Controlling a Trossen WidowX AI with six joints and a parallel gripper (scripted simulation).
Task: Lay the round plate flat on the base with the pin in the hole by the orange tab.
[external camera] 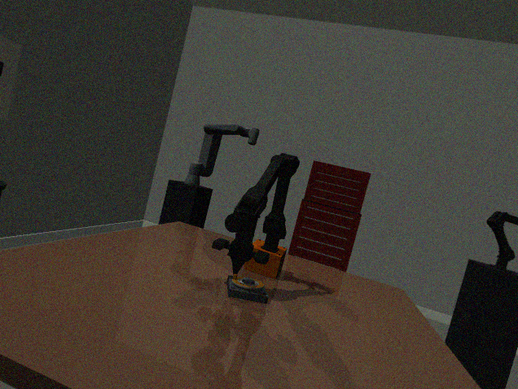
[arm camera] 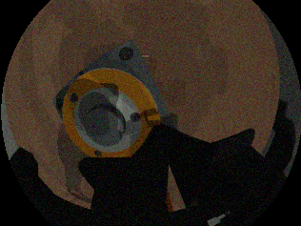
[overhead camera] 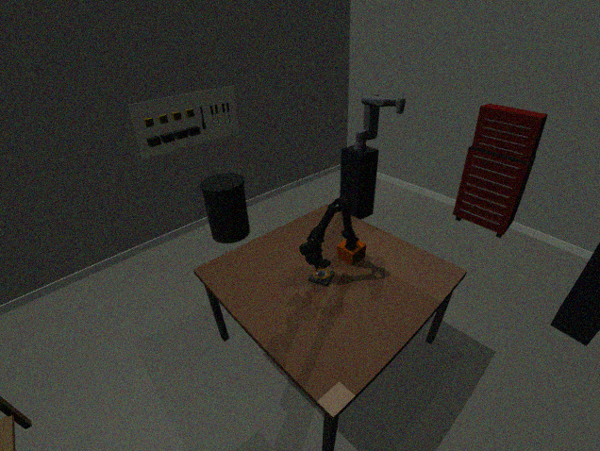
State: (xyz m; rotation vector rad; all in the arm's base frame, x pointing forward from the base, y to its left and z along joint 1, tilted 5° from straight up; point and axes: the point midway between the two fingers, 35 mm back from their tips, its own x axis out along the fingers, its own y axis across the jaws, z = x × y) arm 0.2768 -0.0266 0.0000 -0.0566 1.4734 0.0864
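The round plate (overhead camera: 316, 275) (external camera: 253, 287) (arm camera: 135, 90), an orange ring with a pale middle, sits around the grey post (arm camera: 97, 118) over the dark square base (external camera: 251, 297) (arm camera: 138, 58). Its orange tab (external camera: 234, 276) (arm camera: 152, 117) points towards the fingers, with a dark hole (arm camera: 135, 116) beside it. The pin cannot be made out, nor whether the plate lies flat. My gripper (overhead camera: 317, 266) (external camera: 234, 273) (arm camera: 158, 128) is shut and empty, its tips pointing down at the tab, touching it or very close. The fingers hide part of the plate's edge and the base's near corner.
The arm's orange mount box (overhead camera: 351, 252) (external camera: 268, 264) stands behind the base on the wooden table (overhead camera: 349, 315) (external camera: 125, 317). A pale square (overhead camera: 337, 398) lies at the table's near corner. A red cabinet and another arm on a black stand are beyond the table.
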